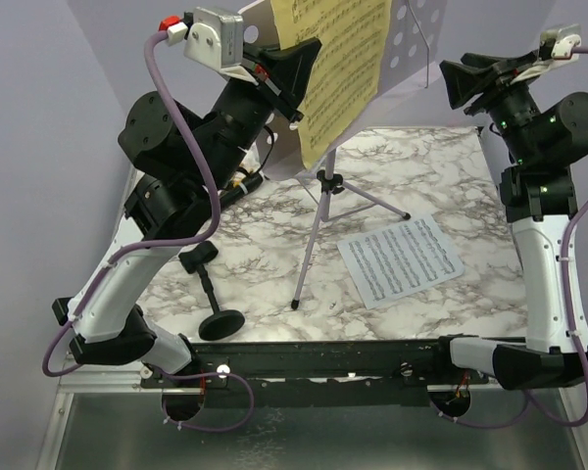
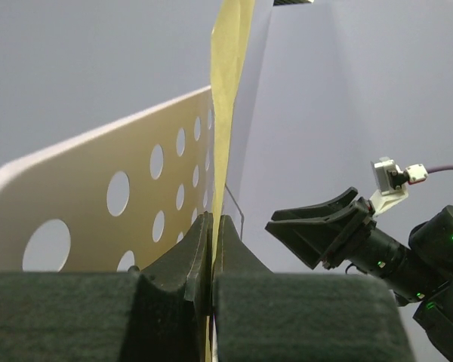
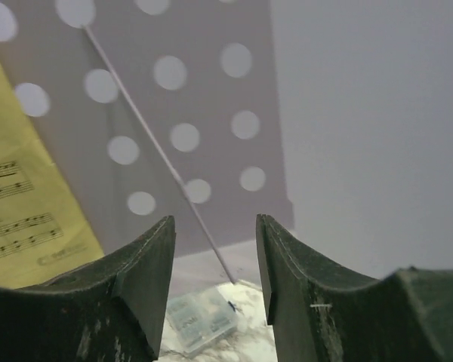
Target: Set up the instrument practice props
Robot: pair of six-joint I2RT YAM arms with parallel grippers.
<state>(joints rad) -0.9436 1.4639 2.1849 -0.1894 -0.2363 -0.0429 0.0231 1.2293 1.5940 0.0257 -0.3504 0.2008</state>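
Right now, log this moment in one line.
left tool: shut on yellow page | right tool: open, facing stand | white page: on table

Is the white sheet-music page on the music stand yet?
No, the white page lies flat on the table, beside the tripod.

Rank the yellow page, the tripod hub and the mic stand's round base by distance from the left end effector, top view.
1. yellow page, clamped in the left end effector.
2. tripod hub, below it, mid-table.
3. round base, near front edge.
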